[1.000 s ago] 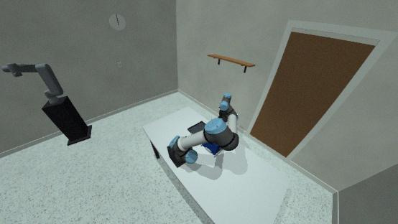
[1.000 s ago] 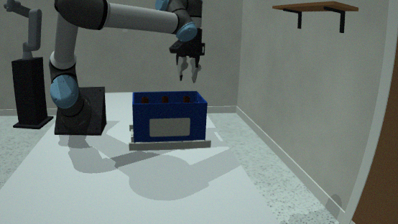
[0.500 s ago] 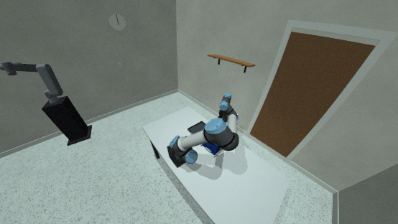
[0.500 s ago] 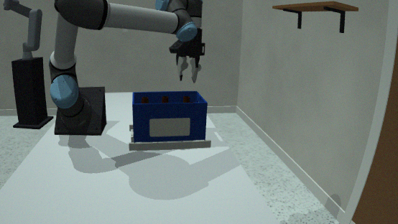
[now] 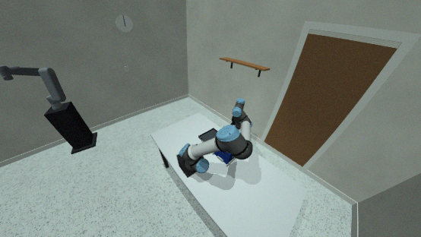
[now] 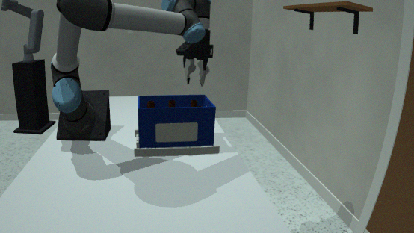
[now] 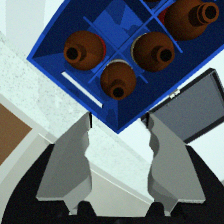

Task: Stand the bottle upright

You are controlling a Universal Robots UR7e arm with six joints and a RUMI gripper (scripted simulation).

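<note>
A blue crate [image 6: 175,120] stands on the white table and holds brown bottles in divided cells. In the wrist view the crate [image 7: 125,60] shows several bottles from above: one at the left [image 7: 82,50], one in the middle [image 7: 118,80], one to its right [image 7: 152,51] and one at the top right [image 7: 187,17]. My gripper [image 6: 196,78] hangs well above the crate's right end, fingers pointing down, open and empty. It also shows in the wrist view [image 7: 120,145]. The dark grey tray [image 7: 192,107] lies beside the crate, and shows as a dark slab in the top view [image 5: 208,134].
The arm's base block [image 6: 86,116] stands on the table left of the crate. A pale flat strip [image 6: 176,150] lies in front of the crate. A black stand with a second arm [image 6: 30,93] is on the floor at left. A wall is close on the right.
</note>
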